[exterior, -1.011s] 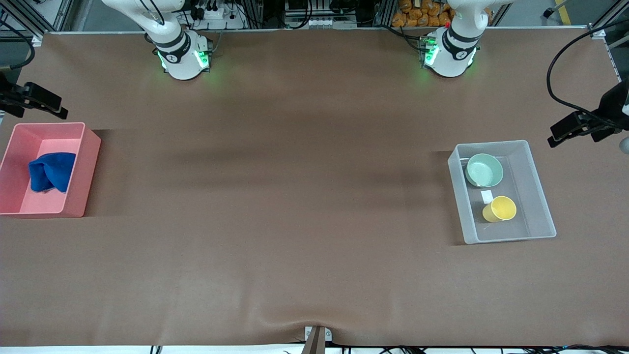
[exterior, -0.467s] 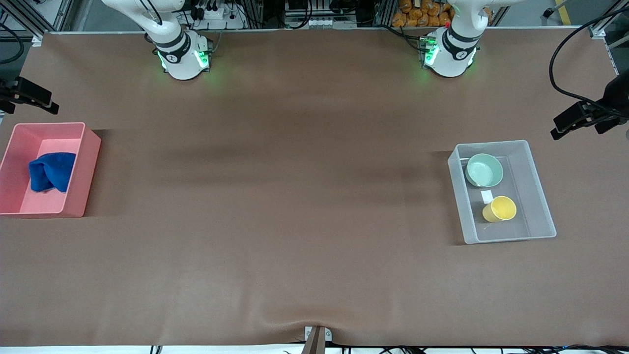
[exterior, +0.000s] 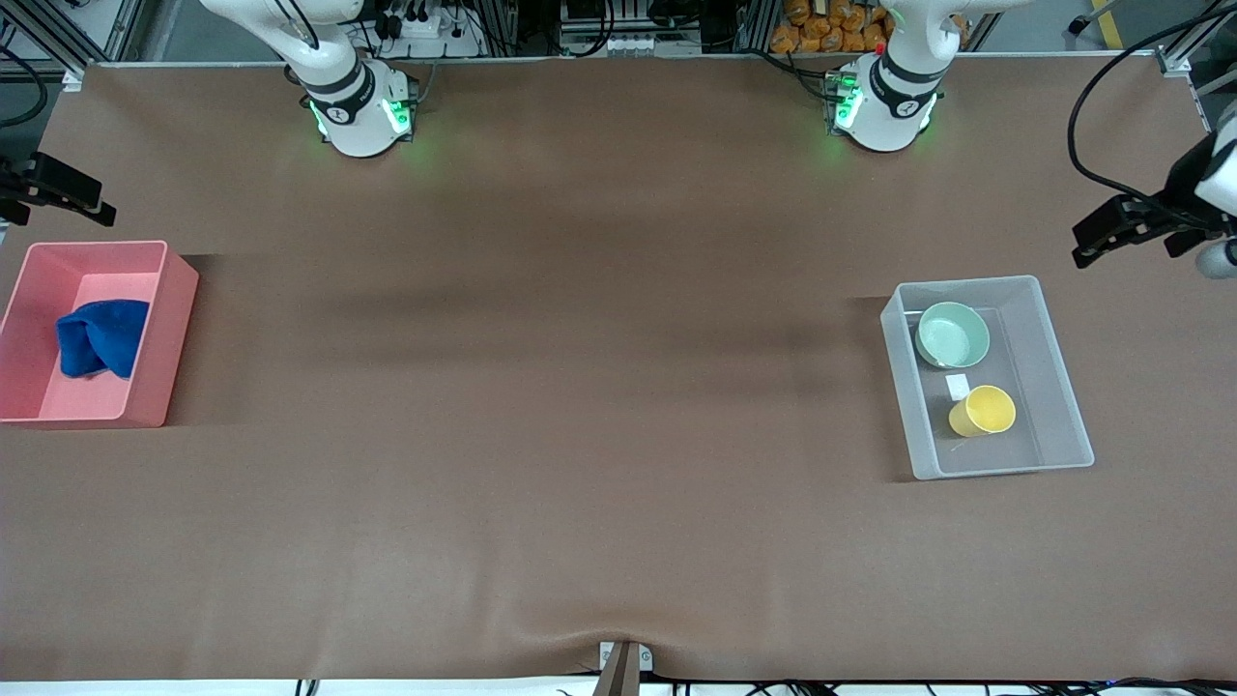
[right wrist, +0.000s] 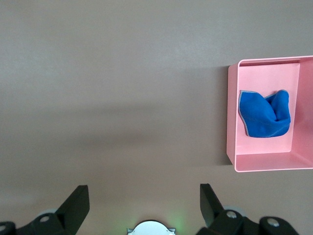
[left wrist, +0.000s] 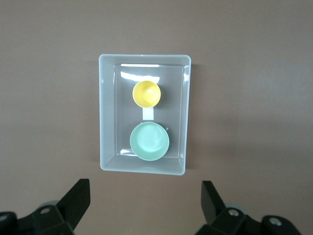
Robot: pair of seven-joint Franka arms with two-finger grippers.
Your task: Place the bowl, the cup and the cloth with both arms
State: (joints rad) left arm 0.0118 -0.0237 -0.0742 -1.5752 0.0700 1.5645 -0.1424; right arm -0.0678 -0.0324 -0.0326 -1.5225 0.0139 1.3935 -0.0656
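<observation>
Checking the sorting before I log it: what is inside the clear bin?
The clear bin holds the bowl and, nearer the front camera, the cup, with a small white tag on the floor between them. What lies under either is hidden.

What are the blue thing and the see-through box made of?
The cloth looks like soft, fuzzy fabric: it lies crumpled in folds in the pink bin, with a stitched paler edge. The clear bin looks like smooth, frosted plastic: the table shows faintly through its walls and its floor glints. The exact kinds are guesses.
</observation>
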